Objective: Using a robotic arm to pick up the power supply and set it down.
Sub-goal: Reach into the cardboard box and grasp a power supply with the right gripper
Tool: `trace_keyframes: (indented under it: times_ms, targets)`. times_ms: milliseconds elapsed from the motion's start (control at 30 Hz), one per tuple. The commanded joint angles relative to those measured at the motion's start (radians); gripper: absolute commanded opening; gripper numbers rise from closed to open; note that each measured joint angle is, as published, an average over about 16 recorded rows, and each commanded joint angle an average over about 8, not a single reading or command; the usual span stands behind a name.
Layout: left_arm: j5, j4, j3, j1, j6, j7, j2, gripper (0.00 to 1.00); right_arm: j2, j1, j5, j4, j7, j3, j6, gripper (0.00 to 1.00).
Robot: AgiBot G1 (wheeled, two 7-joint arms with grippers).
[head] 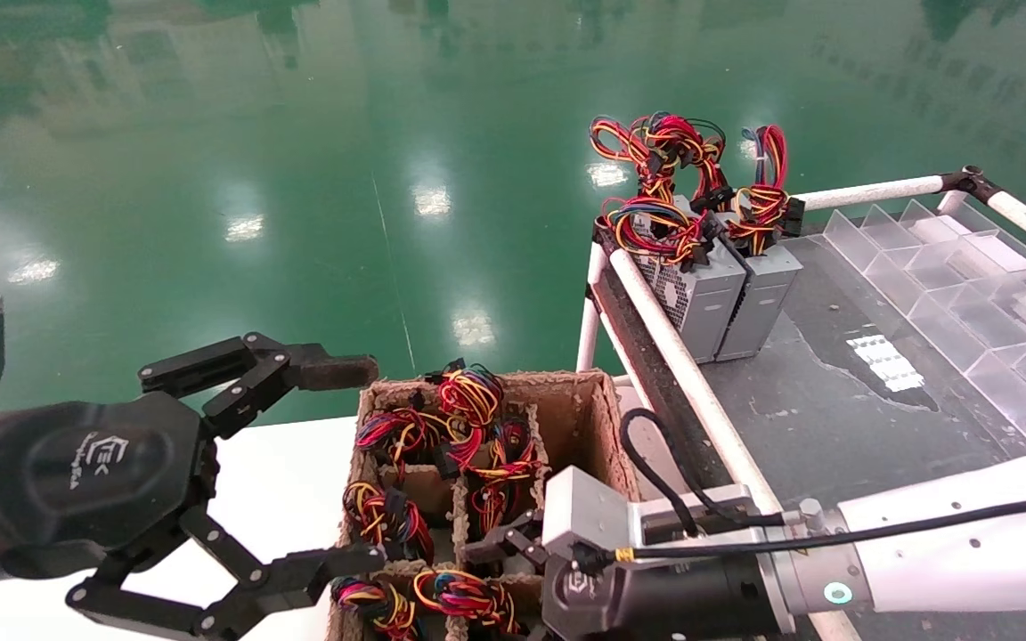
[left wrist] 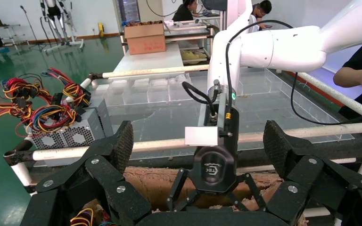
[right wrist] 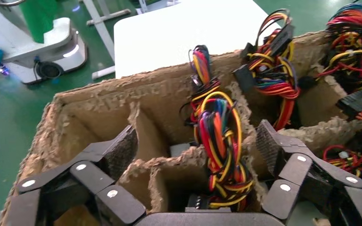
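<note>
Over the divided cardboard box (head: pixel 584 418) at six o'clock, your right gripper (right wrist: pixel 195 153) hangs with fingers spread wide astride a power supply (right wrist: pixel 219 141) and its wire bundle, gripping nothing. At nine o'clock your left gripper (head: pixel 335 463) waits beside the box, equally wide.

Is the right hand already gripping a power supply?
No. The right hand is open over the cardboard box, fingers spread either side of a wire bundle.
</note>
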Motion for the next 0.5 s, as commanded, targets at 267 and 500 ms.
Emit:
trace_keyframes:
  times_ms: [267, 500]
  targets:
    - [0.0, 0.0, 0.0, 0.0, 0.0, 0.0, 0.0, 1.0, -0.009, -0.003, -0.006, -0.009, -0.005, 0.0, 0.014, 0.0]
    - [0.0, 0.0, 0.0, 0.0, 0.0, 0.0, 0.0, 1.0, -0.012, -0.009, -0.012, -0.014, -0.013, -0.002, 0.022, 0.0]
